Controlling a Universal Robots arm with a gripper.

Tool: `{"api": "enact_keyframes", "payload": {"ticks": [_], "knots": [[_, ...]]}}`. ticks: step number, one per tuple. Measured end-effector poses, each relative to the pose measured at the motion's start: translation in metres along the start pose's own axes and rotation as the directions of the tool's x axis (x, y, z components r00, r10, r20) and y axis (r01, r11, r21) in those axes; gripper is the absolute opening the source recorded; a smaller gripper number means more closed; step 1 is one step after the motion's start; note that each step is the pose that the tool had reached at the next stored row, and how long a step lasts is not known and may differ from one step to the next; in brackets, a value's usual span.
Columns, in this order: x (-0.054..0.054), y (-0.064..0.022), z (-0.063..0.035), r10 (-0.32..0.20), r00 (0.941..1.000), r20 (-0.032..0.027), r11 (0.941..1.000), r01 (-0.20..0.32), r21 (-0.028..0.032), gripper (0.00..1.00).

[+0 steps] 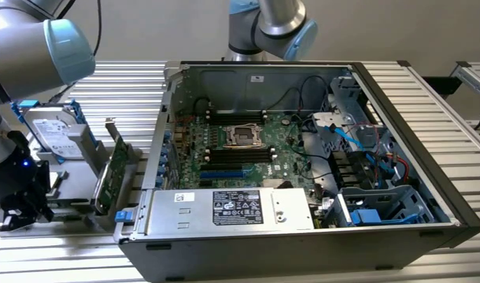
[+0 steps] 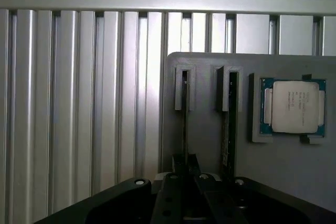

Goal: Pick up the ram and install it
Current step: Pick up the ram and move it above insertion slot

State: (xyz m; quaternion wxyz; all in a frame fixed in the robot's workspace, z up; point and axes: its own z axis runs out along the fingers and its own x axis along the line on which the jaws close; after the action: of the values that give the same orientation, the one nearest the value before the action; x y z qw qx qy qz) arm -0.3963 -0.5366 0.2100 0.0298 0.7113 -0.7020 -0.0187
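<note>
The ram (image 2: 185, 119) stands on its long edge in the grey holder (image 2: 205, 145), in the slot nearest the holder's edge; stored upright, both its faces are probably left free for a pinch; the gripper (image 2: 185, 165) has its fingers (image 2: 177, 165) drawn close on either side of the thin board, seemingly pinching it in its slot. A second stick (image 2: 231, 124) stands between it and a processor (image 2: 294, 106) in its recess. The wrist view gives that grip and alignment; the exterior view gives the layout: the gripper low at the holder, beside the hard drive (image 1: 58, 132) and expansion card (image 1: 114, 171), well apart from the open computer case (image 1: 428, 153) and its memory slots (image 1: 238, 154).
</note>
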Motion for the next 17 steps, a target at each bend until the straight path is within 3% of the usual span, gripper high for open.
{"api": "enact_keyframes", "payload": {"ticks": [11,17], "knots": [[0.001,-0.0004,-0.0499,0.0,1.0,-0.0001,1.0,0.0,-0.0028,0.14],[0.002,-0.02,-0.0787,-0.002,1.0,0.0001,1.0,0.002,-0.0088,0.14]]}}
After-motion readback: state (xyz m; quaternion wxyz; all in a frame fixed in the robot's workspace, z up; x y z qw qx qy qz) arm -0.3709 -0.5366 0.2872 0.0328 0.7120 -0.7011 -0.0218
